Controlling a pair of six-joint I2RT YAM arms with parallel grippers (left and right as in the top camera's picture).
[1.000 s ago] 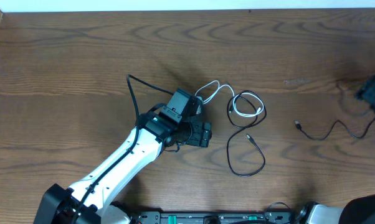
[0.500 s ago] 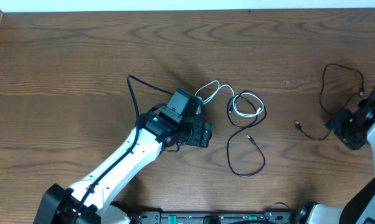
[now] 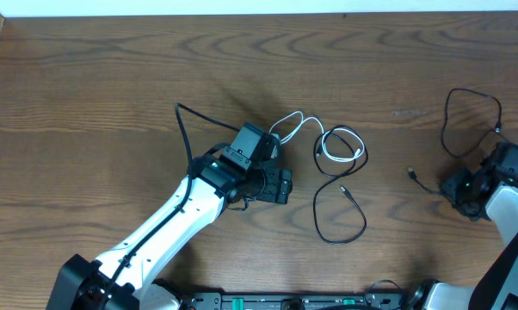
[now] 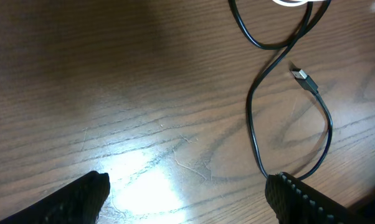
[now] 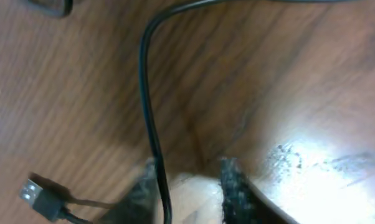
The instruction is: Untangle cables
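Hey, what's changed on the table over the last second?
The right gripper moved leftward in from the right edge of view. Its fingers now straddle the right-hand black cable, whose far part has swung up into a loop; a firm grip isn't clear. The left gripper stayed open and still. The white cable and middle black cable haven't moved.

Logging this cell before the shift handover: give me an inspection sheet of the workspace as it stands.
Surface: wooden table.
Job's things: white cable looped with black cable, centre; second black cable apart, right.
Clutter: nothing seen.
Grippers: left gripper open, empty; right gripper straddles second black cable, grip unclear.
Cables: arm wire beside left arm.
Surroundings: pale strip at far edge.
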